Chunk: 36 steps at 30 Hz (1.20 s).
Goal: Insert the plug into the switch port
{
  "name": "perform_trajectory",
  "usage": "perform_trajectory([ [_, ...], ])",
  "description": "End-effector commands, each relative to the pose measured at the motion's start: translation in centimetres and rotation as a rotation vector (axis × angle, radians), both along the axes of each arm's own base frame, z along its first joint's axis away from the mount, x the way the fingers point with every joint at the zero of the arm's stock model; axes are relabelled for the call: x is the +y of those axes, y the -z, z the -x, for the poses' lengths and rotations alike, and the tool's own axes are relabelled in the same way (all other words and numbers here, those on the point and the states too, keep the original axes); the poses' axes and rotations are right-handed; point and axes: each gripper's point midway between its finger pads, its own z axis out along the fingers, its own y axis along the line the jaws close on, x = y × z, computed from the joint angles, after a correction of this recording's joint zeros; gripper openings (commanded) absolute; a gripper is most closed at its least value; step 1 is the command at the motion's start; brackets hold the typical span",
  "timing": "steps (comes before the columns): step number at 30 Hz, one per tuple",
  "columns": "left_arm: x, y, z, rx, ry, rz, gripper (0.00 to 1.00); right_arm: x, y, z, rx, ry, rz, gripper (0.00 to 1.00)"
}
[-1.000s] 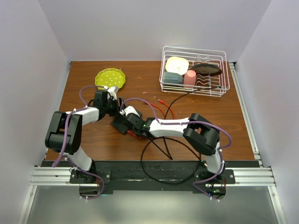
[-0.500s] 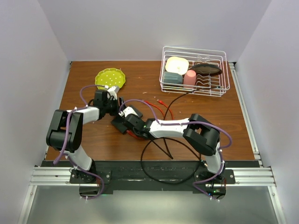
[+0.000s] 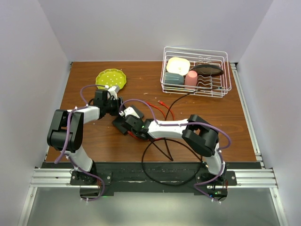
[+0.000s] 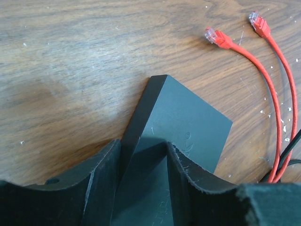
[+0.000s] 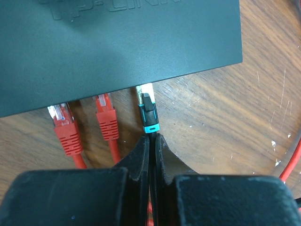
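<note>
Right hand (image 5: 151,141): clenched tight on the thin black cable (image 5: 151,151), fingers pressed together just behind the plug (image 5: 148,113). The plug is black with a teal band. Its clear tip sits right at the long edge of the switch (image 5: 117,37), touching it. The switch port itself is tucked under that edge, so I can't tell how deep the plug sits.

Just beside the plug, along the same switch edge, two red plugs (image 5: 107,120) are lined up side by side, close together. On the plug's other side the switch edge runs on a short way to a corner, with bare table (image 5: 211,108) off that corner. A red cable (image 5: 291,160) cuts across that room, well apart from the plug.

Left hand (image 4: 143,155): partly spread, straddling the other long edge of the switch (image 4: 183,117), one finger (image 4: 101,174) along the side wall and the other over the top face. The pads sit close on it, but I cannot tell if it really pinches.

Past that switch edge is open wood. Two loose red connector ends (image 4: 212,35) lie beyond the switch, apart from it, with their cables running back along its side.

From the top view the switch (image 3: 120,126) lies flat between the two hands, well in from every table edge. The left hand (image 3: 115,106) is at one long edge and the right hand (image 3: 133,122) at the other. The yellow-green plate (image 3: 111,78) is beyond the switch, and the dish rack (image 3: 195,87) is well apart from it, off to the far right.
</note>
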Motion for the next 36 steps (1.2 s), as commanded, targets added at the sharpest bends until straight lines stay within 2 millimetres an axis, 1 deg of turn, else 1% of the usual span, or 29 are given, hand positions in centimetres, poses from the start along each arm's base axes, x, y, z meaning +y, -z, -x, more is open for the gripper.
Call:
perform_trajectory([
  [1,-2.6,-1.4,3.2,0.102,0.109,0.110,0.41,4.4,-4.1,-2.9,-0.103,0.064,-0.218,0.00],
  [15,-3.8,-1.5,4.7,0.135,0.169,0.164,0.34,7.3,-6.0,-3.7,-0.137,0.007,-0.320,0.00],
  [19,-4.2,-1.7,5.3,0.147,0.193,0.169,0.31,8.2,-7.1,-4.1,-0.153,-0.003,-0.354,0.00],
  [22,-4.5,-1.5,5.8,0.161,0.208,0.166,0.28,8.5,-7.9,-4.5,-0.174,-0.002,-0.368,0.00],
  [29,-5.2,-0.4,6.9,0.215,0.236,0.158,0.13,8.2,-9.8,-6.2,-0.208,0.070,-0.432,0.00],
  [30,-5.2,-0.3,7.0,0.221,0.238,0.156,0.08,7.9,-10.0,-6.6,-0.213,0.089,-0.440,0.00],
  [32,-5.5,-0.1,7.3,0.233,0.245,0.157,0.02,7.8,-10.3,-7.0,-0.214,0.112,-0.464,0.00],
  [34,-5.6,0.3,7.6,0.250,0.253,0.157,0.00,7.5,-10.4,-7.4,-0.218,0.124,-0.474,0.00],
  [36,-5.9,0.5,7.9,0.260,0.268,0.158,0.00,7.8,-11.3,-7.8,-0.236,0.127,-0.504,0.00],
])
